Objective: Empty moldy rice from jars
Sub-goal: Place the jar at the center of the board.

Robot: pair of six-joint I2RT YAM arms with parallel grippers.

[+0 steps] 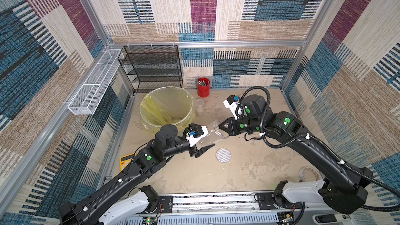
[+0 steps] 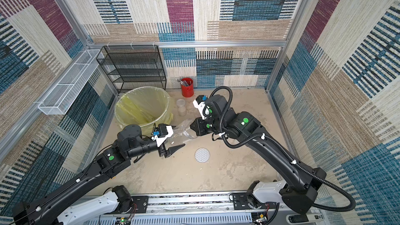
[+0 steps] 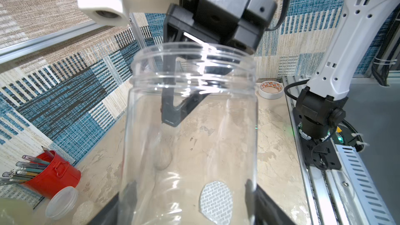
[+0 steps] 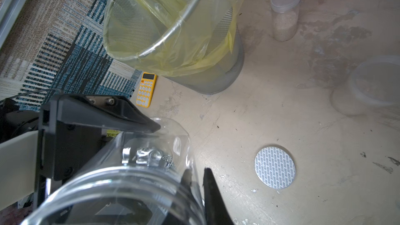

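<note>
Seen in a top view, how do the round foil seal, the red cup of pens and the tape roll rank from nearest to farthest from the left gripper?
From the left gripper:
1. foil seal, close by on its right.
2. red cup, straight behind it, at the back.
3. tape roll, far off in the front right corner.

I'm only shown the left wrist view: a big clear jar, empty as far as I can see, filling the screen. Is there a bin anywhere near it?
Observer: Yes, a grey mesh bin with a yellow liner stands upright close beside the large jar.
Operator: I glimpse a small jar, lidded, by the red cup. Anything inside?
Observer: Rice fills about its lower half.
Operator: Anything else I'm missing?
Observer: A yellow calculator lies flat near the bin's foot.
</note>
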